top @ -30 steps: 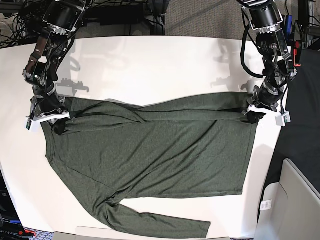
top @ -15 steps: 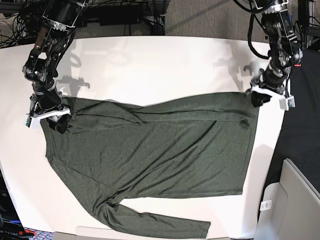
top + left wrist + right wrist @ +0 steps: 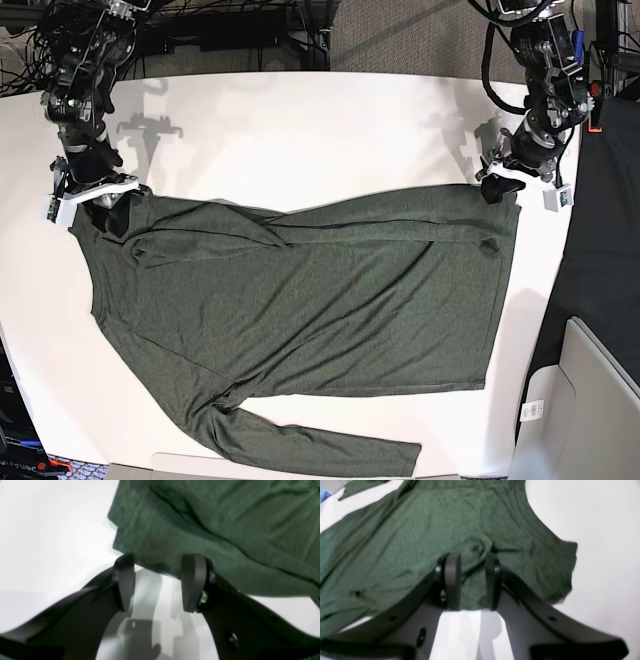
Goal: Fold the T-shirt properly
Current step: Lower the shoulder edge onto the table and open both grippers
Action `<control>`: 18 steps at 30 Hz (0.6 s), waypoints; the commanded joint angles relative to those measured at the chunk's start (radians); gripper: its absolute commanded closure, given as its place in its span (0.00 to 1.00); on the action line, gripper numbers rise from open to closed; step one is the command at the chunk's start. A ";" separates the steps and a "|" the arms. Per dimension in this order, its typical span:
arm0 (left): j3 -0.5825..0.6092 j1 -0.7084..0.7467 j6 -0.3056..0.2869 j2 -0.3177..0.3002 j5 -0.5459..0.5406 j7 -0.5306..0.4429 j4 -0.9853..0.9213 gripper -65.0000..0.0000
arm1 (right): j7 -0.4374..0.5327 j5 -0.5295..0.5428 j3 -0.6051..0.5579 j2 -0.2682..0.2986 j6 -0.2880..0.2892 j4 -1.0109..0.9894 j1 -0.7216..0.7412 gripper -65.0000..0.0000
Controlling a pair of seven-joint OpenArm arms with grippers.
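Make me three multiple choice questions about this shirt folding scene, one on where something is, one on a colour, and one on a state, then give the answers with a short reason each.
1. Where does the free long sleeve lie in the base view?
A. Along the near bottom edge of the table
B. Hanging off the far edge
C. Draped over an arm

2. What colour is the T-shirt?
A. Bright red
B. Dark olive green
C. White

3. How does the left gripper stand?
A. Shut on the fabric
B. Open, with nothing between its pads
C. Out of every view

Answers: A, the sleeve stretches along the table's near edge. B, the T-shirt is dark olive green against the white top. B, the left gripper shows white table between its parted fingers, at the shirt's edge.
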 commanded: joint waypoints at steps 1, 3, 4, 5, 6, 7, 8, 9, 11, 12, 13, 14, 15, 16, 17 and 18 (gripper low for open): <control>-0.005 -0.009 -0.005 -0.005 -0.007 -0.008 0.003 0.54 | 0.028 0.010 0.006 0.009 0.007 0.031 -0.003 0.73; 0.000 -0.021 -0.005 -0.002 -0.007 -0.008 -0.019 0.54 | 0.028 0.010 0.008 0.009 0.007 0.045 -0.024 0.73; 0.000 -0.024 -0.005 0.004 -0.007 -0.008 -0.032 0.54 | 0.028 0.010 0.010 0.009 0.007 0.051 -0.032 0.73; -0.002 -0.035 -0.005 0.012 -0.007 -0.008 -0.046 0.54 | 0.028 0.010 0.010 0.009 0.007 0.055 -0.040 0.73; -0.003 -0.051 -0.005 0.015 -0.007 -0.008 -0.060 0.54 | 0.028 0.010 0.010 0.009 0.007 0.057 -0.043 0.73; -0.003 -0.061 -0.005 0.015 -0.007 -0.008 -0.079 0.54 | 0.028 0.010 0.010 0.009 0.007 0.057 -0.044 0.73; -0.003 -0.072 -0.005 0.015 -0.007 -0.008 -0.098 0.54 | 0.028 0.010 0.010 0.009 0.007 0.057 -0.049 0.73; -0.003 -0.080 -0.005 0.015 -0.007 -0.010 -0.115 0.54 | 0.028 0.010 0.010 0.009 0.007 0.057 -0.049 0.73; -0.003 -0.098 -0.005 0.016 -0.007 -0.016 -0.140 0.54 | 0.028 0.010 0.010 0.009 0.007 0.057 -0.054 0.74; -0.003 -0.106 -0.006 0.016 -0.007 -0.019 -0.143 0.55 | 0.028 0.010 0.010 0.009 0.007 0.057 -0.055 0.74; -0.003 -0.110 -0.006 0.016 -0.007 -0.019 -0.143 0.55 | 0.028 0.012 0.010 0.009 0.007 0.057 -0.055 0.74; -0.003 -0.115 -0.006 0.016 -0.007 -0.021 -0.143 0.57 | 0.028 0.012 0.010 0.009 0.007 0.057 -0.057 0.74; -0.003 -0.115 -0.008 0.016 -0.007 -0.021 -0.143 0.61 | 0.028 0.015 0.010 0.008 0.007 0.057 -0.060 0.74; -0.003 -0.115 -0.008 0.016 -0.007 -0.021 -0.143 0.67 | 0.028 0.026 0.011 0.008 0.007 0.055 -0.066 0.74; -0.003 -0.116 -0.008 0.016 -0.007 -0.021 -0.143 0.73 | 0.028 0.035 0.016 0.008 0.007 0.055 -0.071 0.74; -0.003 -0.126 -0.008 0.016 -0.007 -0.021 -0.143 0.81 | 0.028 0.047 0.033 0.008 0.007 0.054 -0.077 0.74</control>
